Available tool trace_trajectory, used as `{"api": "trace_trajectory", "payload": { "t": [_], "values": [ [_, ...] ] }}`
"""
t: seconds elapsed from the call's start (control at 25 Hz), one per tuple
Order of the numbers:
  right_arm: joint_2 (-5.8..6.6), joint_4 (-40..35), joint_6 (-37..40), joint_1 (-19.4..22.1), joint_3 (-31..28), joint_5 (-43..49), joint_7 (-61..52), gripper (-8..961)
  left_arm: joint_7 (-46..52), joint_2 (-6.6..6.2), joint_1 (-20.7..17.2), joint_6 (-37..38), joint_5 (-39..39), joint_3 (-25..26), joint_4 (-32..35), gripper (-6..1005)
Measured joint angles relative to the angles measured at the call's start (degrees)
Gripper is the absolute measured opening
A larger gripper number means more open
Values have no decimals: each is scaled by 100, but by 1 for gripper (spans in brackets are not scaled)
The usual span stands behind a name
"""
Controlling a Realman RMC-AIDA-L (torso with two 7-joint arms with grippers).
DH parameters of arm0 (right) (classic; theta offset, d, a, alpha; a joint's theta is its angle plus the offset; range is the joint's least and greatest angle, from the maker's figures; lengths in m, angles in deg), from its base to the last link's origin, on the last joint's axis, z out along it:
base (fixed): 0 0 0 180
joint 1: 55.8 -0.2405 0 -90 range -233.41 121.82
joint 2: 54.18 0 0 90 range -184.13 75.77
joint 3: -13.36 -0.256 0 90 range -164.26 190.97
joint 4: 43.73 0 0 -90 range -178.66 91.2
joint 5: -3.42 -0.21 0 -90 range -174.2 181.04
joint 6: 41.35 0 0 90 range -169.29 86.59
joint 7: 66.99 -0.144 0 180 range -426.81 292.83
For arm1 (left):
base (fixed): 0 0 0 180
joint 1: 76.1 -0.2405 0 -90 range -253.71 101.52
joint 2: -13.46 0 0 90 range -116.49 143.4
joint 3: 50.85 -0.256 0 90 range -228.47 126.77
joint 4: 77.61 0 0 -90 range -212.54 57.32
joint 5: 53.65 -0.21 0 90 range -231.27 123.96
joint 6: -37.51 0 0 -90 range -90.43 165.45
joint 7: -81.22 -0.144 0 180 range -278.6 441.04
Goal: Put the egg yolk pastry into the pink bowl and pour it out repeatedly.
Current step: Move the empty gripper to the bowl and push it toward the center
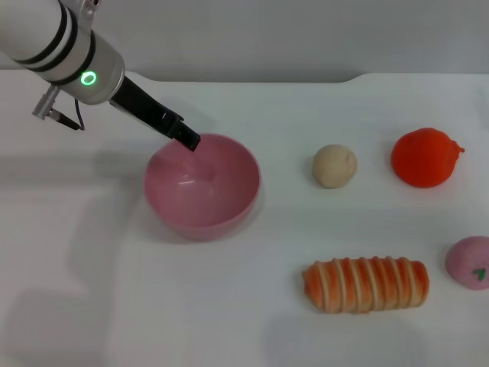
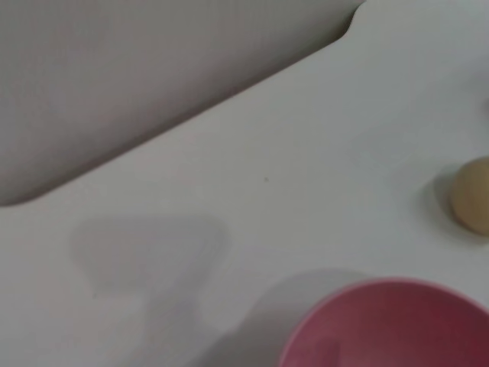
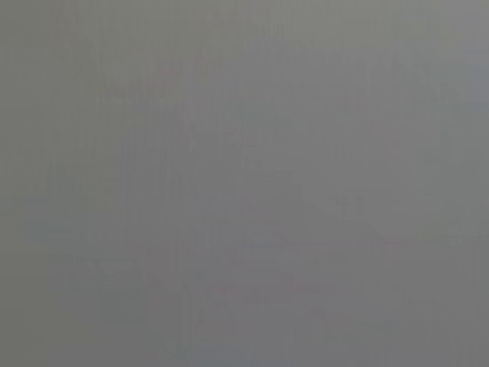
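The pink bowl (image 1: 203, 186) stands upright and empty on the white table, left of centre; part of it also shows in the left wrist view (image 2: 390, 325). The egg yolk pastry (image 1: 335, 165), a small beige ball, lies on the table to the right of the bowl, apart from it; it also shows in the left wrist view (image 2: 472, 195). My left gripper (image 1: 187, 140) reaches down from the upper left, and its dark fingers are open above the bowl's far left rim. My right gripper is out of view; the right wrist view shows only plain grey.
A red-orange round fruit (image 1: 425, 157) lies right of the pastry. A long orange-and-cream striped bread roll (image 1: 366, 284) lies in front, and a pink bun with a green mark (image 1: 471, 262) sits at the right edge. The table's back edge (image 1: 252, 76) runs behind the bowl.
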Motion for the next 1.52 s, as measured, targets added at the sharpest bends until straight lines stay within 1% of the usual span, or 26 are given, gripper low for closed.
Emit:
{"api": "trace_trajectory", "payload": {
  "t": [0.32, 0.48, 0.76, 0.92, 1.04, 1.32, 1.52],
  "values": [
    [-3, 9, -1, 15, -21, 0, 0, 636, 37, 2, -76, -130, -12, 5, -151, 789],
    [-2, 9, 0, 5, -3, 0, -1, 636, 71, 6, -195, -421, -15, -21, -181, 789],
    [10, 17, 2, -27, 23, 0, -1, 636, 78, 5, -271, -722, -22, 6, -437, 790],
    [30, 35, 2, -54, 26, 0, -1, 636, 79, 9, -351, -911, -22, -4, -534, 788],
    [45, 76, 2, -88, 27, 0, -1, 636, 79, 19, -409, -1179, -22, -35, -770, 789],
    [86, 125, 1, -118, 27, 0, -1, 637, 78, 41, -473, -1277, 6, -50, -922, 788],
    [108, 154, 0, -140, 26, -1, -2, 637, 76, 60, -595, -1514, 34, -79, -1149, 786]
  ]
}}
